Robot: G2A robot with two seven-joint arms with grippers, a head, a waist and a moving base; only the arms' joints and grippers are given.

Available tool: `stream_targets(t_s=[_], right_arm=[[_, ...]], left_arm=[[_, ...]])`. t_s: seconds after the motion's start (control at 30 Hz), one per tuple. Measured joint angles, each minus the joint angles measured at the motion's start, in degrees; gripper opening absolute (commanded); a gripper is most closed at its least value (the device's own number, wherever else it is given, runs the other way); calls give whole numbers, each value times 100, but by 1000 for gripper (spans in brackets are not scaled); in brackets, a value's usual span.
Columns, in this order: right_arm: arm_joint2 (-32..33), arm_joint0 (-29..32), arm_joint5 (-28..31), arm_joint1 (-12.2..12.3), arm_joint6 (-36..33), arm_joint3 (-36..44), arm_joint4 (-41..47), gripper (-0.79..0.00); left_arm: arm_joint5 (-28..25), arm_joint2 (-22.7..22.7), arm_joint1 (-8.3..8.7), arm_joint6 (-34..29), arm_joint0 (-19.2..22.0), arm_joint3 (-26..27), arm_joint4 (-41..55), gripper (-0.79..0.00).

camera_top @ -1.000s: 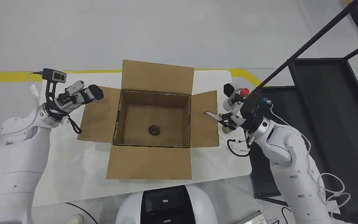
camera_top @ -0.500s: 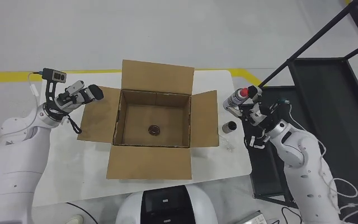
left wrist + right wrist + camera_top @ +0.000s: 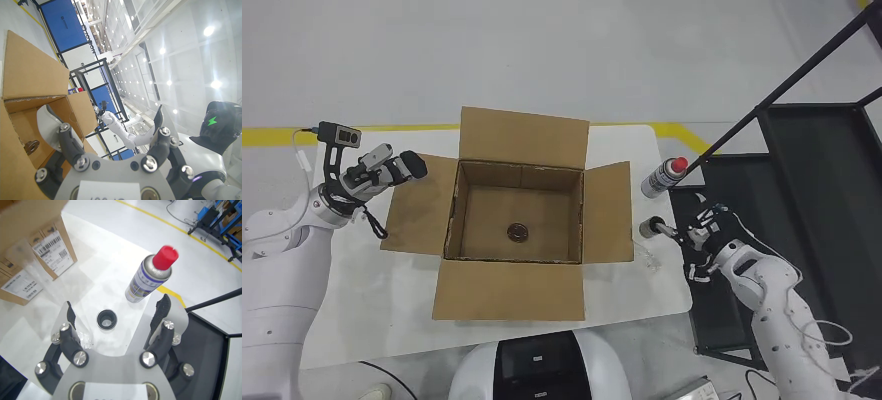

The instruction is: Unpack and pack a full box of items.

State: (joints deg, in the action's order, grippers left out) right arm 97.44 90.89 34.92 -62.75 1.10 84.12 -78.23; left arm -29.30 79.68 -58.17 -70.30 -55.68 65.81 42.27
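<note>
An open cardboard box [image 3: 472, 142] sits mid-table with one round brown disc [image 3: 518, 232] on its floor. To the right of the box, a red-capped spray can [image 3: 663, 177] stands upright, and a small black cylinder [image 3: 648, 228] stands nearer the robot. My right gripper [image 3: 689, 238] is open and empty at the table's right edge, just beside the cylinder [image 3: 106, 319] and short of the can [image 3: 149, 279]. My left gripper [image 3: 407, 165] is open and empty above the box's left flap; past its fingers [image 3: 45, 117] I see the disc [image 3: 32, 146].
A black metal rack [image 3: 802, 200] stands right beside the table, close to my right arm. A small clear plastic scrap [image 3: 85, 340] lies on the table near the cylinder. The white table [image 3: 372, 290] has bare room in front of the box's left side.
My right gripper has moved down and across from near the spray can, which still stands on the table, to beside the black cylinder. The left arm has not moved.
</note>
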Motion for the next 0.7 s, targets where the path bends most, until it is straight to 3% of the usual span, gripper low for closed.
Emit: stream_targets(t_s=[0.6,0.7], right_arm=[[-970,-1010,-287,-84,236,-1817,-474,0],[-1081,-1144,-285,-101,274,-2049,-447,-483]], left_arm=[[0,0,0,0,0,0,0,0],[0,0,0,0,0,0,0,0]])
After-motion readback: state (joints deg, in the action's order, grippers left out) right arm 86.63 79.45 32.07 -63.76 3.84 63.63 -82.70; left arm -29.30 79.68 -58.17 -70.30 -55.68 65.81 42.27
